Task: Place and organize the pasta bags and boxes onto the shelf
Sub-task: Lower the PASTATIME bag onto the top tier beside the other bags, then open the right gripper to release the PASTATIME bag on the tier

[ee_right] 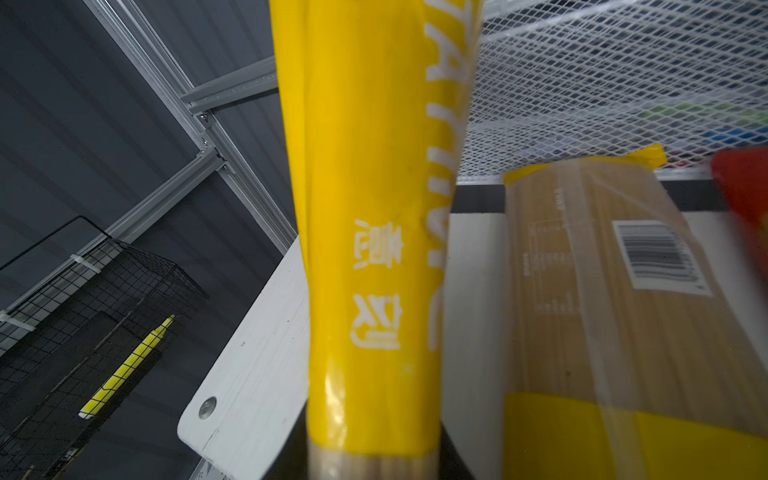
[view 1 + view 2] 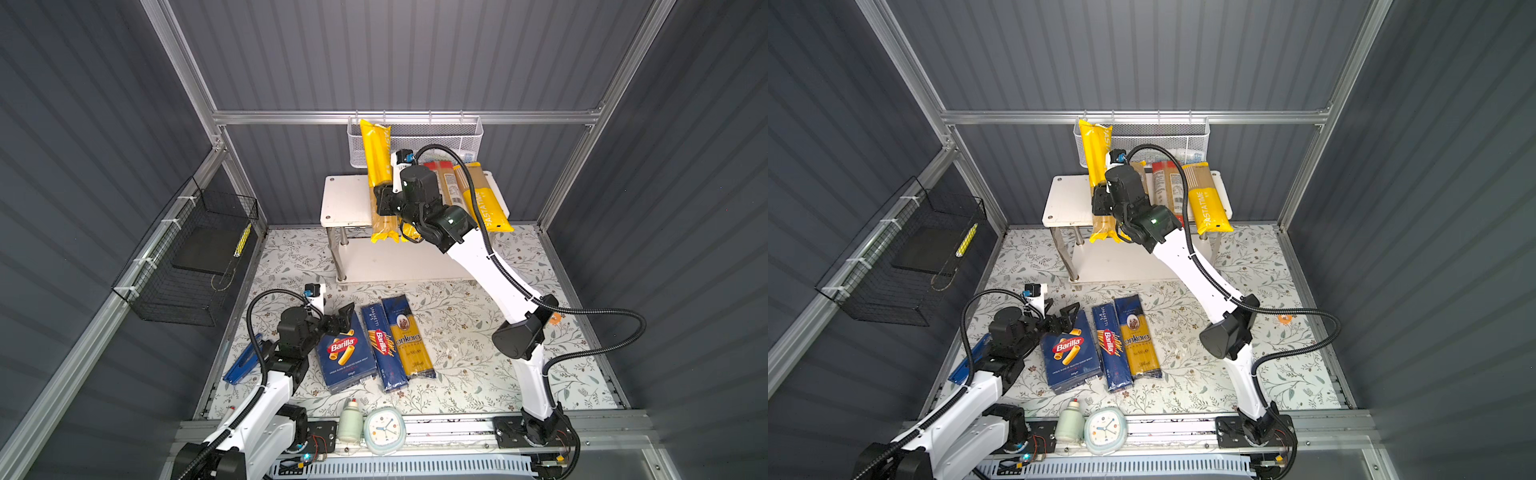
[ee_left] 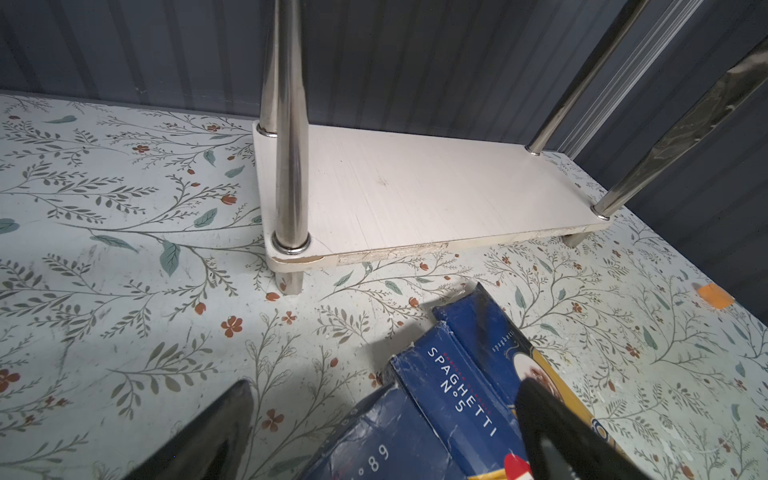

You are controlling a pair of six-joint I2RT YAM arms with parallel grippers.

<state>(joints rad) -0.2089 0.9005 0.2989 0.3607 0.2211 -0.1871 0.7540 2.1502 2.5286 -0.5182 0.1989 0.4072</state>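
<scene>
- The right gripper (image 2: 381, 203) is clamped on a long yellow-and-clear plastic spaghetti bag (image 2: 376, 158). It grips low down, where the yellow print gives way to clear film. In the right wrist view the bag (image 1: 370, 208) rises straight out from between the jaws.
- The bag hangs steeply tilted over the top board of the white two-tier shelf with chrome tube legs (image 2: 343, 203). Its lower end is past the board's front edge and its upper end is in front of the white mesh basket (image 2: 436, 137); I cannot tell if they touch.
- I judge it is carried this way to be laid on the bare stretch of board.
- Three bags already lie front to back on that board: a yellow "PASTATIME" bag (image 2: 488, 199) at the end nearer the right arm, a red bag (image 2: 446, 183), and another yellow-and-clear bag (image 1: 615, 311).
- The left gripper (image 2: 340, 320) holds nothing. Its jaws stand wide over the far end of the wide dark blue Barilla carton (image 2: 347, 357), likely lined up to grasp it.
- That carton, the narrow dark blue spaghetti carton (image 2: 384, 353) and the blue-and-clear "ankara" bag (image 2: 409, 340) lie flat side by side on the floral bench (image 2: 457, 332), towards its front edge.
- The shelf's lower board (image 3: 415, 191) is bare.
</scene>
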